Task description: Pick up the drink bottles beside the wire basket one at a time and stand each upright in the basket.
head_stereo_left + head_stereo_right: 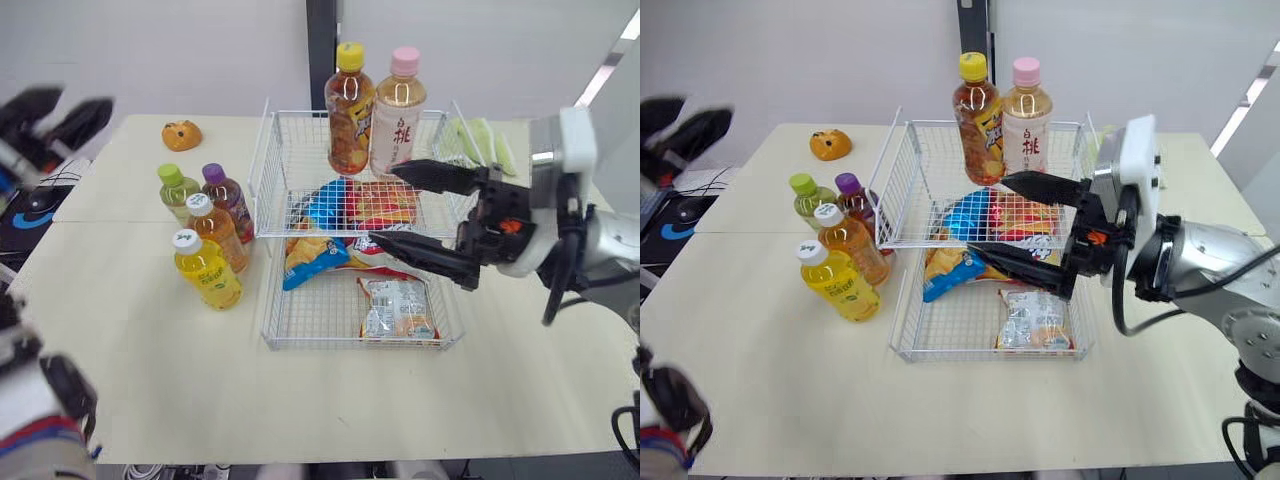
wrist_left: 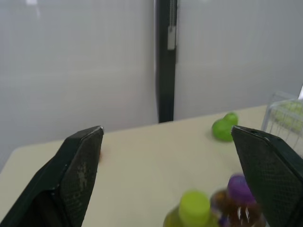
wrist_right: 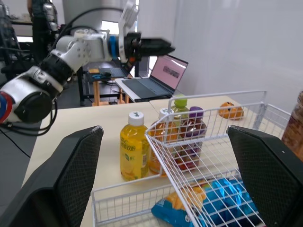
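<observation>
The white wire basket (image 1: 350, 343) sits mid-table. At its back stand a yellow-capped bottle (image 1: 349, 105) and a pink-capped bottle (image 1: 398, 110), both upright. Just left of the basket several bottles stand upright on the table: green-capped (image 1: 176, 192), purple-capped (image 1: 226, 198), an amber one (image 1: 214, 230) and a yellow one (image 1: 206, 268), both white-capped. My right gripper (image 1: 384, 204) hovers open over the basket's middle, fingers pointing left, holding nothing. Far to the left my left gripper (image 1: 62, 112) is raised off the table edge, open and empty, also visible as the left gripper (image 3: 158, 46).
Snack bags (image 1: 330, 215) and a clear packet (image 1: 397, 308) lie in the basket. An orange toy (image 1: 182, 134) rests at the back left, green items (image 1: 480, 140) at the back right. A black device (image 1: 30, 215) lies beyond the table's left edge.
</observation>
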`<state>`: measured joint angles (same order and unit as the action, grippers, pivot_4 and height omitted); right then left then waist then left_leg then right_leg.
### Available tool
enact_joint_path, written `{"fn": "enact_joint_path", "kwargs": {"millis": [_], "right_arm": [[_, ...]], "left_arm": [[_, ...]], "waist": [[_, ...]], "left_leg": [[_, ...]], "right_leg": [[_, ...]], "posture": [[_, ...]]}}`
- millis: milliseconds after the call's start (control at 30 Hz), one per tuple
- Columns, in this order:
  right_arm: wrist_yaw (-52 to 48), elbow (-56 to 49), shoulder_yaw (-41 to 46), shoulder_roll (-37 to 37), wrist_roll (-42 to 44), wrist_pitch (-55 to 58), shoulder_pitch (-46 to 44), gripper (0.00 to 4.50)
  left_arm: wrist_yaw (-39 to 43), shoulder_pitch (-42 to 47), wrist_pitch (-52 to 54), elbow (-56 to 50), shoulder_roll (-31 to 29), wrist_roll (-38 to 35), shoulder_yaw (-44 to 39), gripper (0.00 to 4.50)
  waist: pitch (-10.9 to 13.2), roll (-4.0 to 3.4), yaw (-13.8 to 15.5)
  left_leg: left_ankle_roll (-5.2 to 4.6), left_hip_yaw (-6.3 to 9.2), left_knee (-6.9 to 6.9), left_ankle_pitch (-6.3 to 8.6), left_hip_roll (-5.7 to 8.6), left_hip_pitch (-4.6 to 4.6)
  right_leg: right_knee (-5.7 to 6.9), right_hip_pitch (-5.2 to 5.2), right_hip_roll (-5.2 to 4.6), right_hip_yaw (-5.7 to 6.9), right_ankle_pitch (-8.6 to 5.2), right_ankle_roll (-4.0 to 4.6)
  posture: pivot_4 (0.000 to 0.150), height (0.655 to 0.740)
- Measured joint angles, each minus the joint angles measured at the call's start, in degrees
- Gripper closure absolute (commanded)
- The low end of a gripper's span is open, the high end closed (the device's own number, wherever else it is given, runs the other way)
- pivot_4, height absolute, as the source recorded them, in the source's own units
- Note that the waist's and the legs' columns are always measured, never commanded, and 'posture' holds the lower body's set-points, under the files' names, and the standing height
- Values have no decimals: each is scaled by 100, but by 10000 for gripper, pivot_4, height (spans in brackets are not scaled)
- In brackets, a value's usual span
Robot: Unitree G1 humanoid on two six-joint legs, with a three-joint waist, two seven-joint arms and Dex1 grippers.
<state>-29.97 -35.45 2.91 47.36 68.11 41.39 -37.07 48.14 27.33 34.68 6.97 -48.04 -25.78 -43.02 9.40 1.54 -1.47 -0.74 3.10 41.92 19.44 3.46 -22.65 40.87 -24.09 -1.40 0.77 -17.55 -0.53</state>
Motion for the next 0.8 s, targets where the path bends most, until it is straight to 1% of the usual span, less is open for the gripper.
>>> {"fn": "enact_joint_path", "kwargs": {"millis": [100, 200, 300, 400, 467, 567, 633, 800], "right_arm": [[-313, 168, -156, -200, -207, -5, -155, 0], [-532, 283, -221, -321, -398, -2, -254, 0], [-726, 386, -246, -398, -494, 12, -316, 0], [-879, 517, -258, -477, -626, 31, -424, 0], [-959, 559, -257, -517, -669, 35, -504, 0], [-1016, 577, -259, -562, -752, 54, -507, 0], [-1014, 575, -257, -583, -835, 63, -505, 0], [-904, 469, -196, -580, -850, 163, -446, 0]], "left_arm": [[-249, -1453, 42, -885, 597, -230, -680, 277], [-458, -2405, 32, -1538, 1143, -443, -992, 277], [-655, -3117, -63, -2076, 1627, -615, -1143, 277], [-722, -3662, -161, -2307, 1924, -735, -1122, 277], [-828, -3665, -166, -2315, 1878, -838, -1118, 277], [-914, -3372, -241, -2292, 1550, -948, -1037, 277], [-959, -3042, -269, -2245, 1335, -964, -773, 277], [-1126, -1987, -277, -1774, 1033, -820, 339, 277]], "waist": [[-3, 6, 68], [-9, 14, 178], [-9, 14, 251], [-6, 10, 261], [-8, 12, 297], [-7, 11, 302], [-7, 8, 295], [-6, 4, 274]], "left_leg": [[0, 1, 1, 0, -2, 1], [0, 2, 2, 0, -2, 7], [-2, 1, 1, 1, -1, 29], [-23, 0, -12, 14, -3, 81], [-27, 12, -15, 15, -5, 86], [-27, 14, -14, 15, -4, 87], [-27, 13, -15, 15, -4, 88], [-16, 12, -18, 9, -4, 85]], "right_leg": [[-1, 3, 0, 1, 1, 0], [-2, 8, 0, 3, 4, 2], [-9, 34, 0, 2, 8, 4], [-21, 80, 0, 1, 8, 5], [-19, 84, 1, 11, 9, 6], [-18, 86, 1, 13, 17, 19], [-19, 87, 1, 12, 19, 19], [-22, 82, 3, 11, 19, 20]], "posture": [[1500, 7400], [1500, 7400], [1500, 7400], [1500, 7400], [1500, 7400], [1500, 7400], [1500, 7400], [1500, 7400]]}}
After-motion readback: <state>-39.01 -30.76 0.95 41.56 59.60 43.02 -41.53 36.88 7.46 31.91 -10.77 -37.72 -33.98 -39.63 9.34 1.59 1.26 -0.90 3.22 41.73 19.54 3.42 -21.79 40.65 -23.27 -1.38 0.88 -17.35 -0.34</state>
